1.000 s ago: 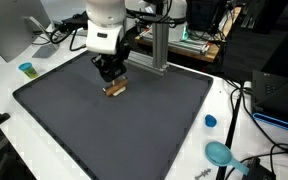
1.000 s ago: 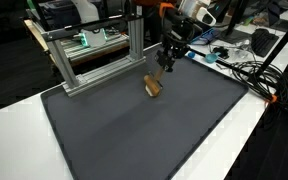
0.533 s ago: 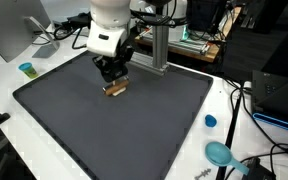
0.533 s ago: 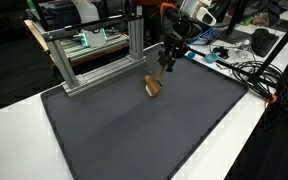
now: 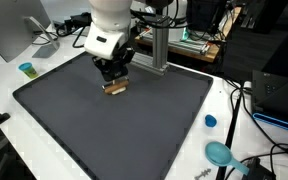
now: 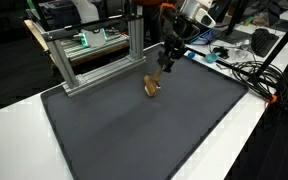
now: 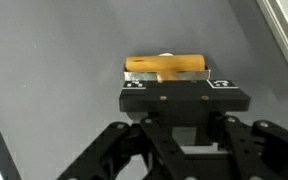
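Wooden roller (image 5: 115, 87) is clamped in the narrowed gripper (image 5: 113, 79), at the far part of the grey mat (image 5: 114, 128). Lift step is judged underway; grip must be held and mat clearance gained.

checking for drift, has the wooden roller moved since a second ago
No. The wooden roller sits as near the metal frame as before, between the fingertips of the gripper.

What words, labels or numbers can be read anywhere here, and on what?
None can be read.
Two small white marks on the gripper in the wrist view are too blurred to read.
The wooden roller and dark mat bear no writing.
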Tool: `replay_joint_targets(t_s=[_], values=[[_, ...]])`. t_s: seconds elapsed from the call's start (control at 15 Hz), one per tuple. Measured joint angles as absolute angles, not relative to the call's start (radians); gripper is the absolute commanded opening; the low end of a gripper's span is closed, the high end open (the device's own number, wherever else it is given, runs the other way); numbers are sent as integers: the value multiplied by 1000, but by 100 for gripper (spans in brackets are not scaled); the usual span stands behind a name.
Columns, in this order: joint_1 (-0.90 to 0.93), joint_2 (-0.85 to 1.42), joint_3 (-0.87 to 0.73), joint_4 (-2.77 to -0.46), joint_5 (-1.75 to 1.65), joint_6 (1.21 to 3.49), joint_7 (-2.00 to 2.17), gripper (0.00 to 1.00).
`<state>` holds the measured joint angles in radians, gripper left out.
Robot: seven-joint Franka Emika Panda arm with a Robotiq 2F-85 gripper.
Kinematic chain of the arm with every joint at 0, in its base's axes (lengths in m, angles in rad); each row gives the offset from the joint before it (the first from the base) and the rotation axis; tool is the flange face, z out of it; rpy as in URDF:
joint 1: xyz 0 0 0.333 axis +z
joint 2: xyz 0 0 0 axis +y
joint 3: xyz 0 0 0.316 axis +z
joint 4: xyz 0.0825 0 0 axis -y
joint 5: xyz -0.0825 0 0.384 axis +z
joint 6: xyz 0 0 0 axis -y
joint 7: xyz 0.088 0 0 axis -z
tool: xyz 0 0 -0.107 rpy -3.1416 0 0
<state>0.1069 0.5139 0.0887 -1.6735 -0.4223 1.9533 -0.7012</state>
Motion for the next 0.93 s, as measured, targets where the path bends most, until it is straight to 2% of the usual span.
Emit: replay_joint_targets(t_s=[0.93], values=[[103, 604, 63, -1578, -427, 1823, -694, 22]])
